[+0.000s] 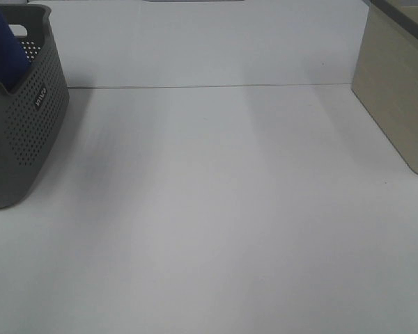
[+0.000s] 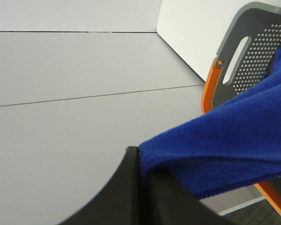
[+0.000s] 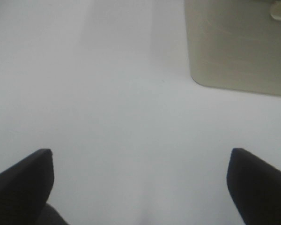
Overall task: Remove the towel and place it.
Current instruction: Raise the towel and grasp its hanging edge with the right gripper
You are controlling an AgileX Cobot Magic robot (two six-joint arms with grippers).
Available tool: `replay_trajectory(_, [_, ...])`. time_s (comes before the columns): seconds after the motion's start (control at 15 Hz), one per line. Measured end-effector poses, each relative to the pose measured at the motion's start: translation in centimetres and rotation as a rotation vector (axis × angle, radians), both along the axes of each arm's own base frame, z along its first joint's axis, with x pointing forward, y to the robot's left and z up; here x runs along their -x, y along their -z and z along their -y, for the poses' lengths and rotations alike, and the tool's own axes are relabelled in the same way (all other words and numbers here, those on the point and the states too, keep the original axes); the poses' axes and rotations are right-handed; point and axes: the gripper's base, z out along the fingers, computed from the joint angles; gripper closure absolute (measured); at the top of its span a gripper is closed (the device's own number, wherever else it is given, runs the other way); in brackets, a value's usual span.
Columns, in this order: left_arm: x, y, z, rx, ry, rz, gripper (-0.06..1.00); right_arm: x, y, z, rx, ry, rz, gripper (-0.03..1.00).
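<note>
Towel (image 2: pixel 234 136) edge clamped in left fingers (image 2: pixel 131 197), trailing over basket (image 1: pixel 28 132) rim; right fingers (image 3: pixel 23 183) spread wide above table (image 1: pixel 230 209).

left edge: grey perforated basket (image 1: pixel 28 132) stands on the table, partly cut off | in basket: blue towel (image 1: pixel 3 52) rises above the rim and out of the top of the frame | table (image 1: pixel 216 209): white, thin seam (image 1: pixel 209 86) across the far part | right edge: beige box (image 1: pixel 397 90), partly in view, well apart from basket

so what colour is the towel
The towel is plain royal blue, clearest in the left wrist view.
</note>
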Motion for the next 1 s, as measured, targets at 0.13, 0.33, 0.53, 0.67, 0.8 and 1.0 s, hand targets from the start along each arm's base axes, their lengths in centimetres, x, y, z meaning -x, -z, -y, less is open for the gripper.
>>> replay_trajectory(0.13, [0.4, -0.2, 1.6, -0.018, 0.032, 0.021, 0.94, -1.5, -0.6, -0.7, -0.016, -0.084, 0.016, 0.0])
replay_trajectory(0.33, [1.6, -0.6, 5.4, -0.045, 0.153, 0.066, 0.94, -5.0, -1.5, -2.1, -0.052, -0.262, 0.025, 0.0])
replay_trajectory(0.53, [3.4, -1.2, 9.9, -0.038, 0.34, 0.139, 0.94, -10.3, -1.5, -3.7, -0.02, -0.523, 0.084, 0.0])
replay_trajectory(0.67, [4.1, -1.5, 11.4, -0.03, 0.406, 0.166, 0.94, -12.6, -0.9, -4.2, -0.059, -0.581, 0.089, 0.0])
replay_trajectory(0.8, [5.1, -1.7, 13.1, -0.02, 0.481, 0.192, 0.94, -15.5, 0.1, -4.6, -0.138, -0.626, 0.102, 0.0])
replay_trajectory(1.0, [5.8, -1.9, 14.4, 0.021, 0.553, 0.219, 0.94, -19.5, 1.0, -5.4, -0.25, -0.732, 0.139, 0.0])
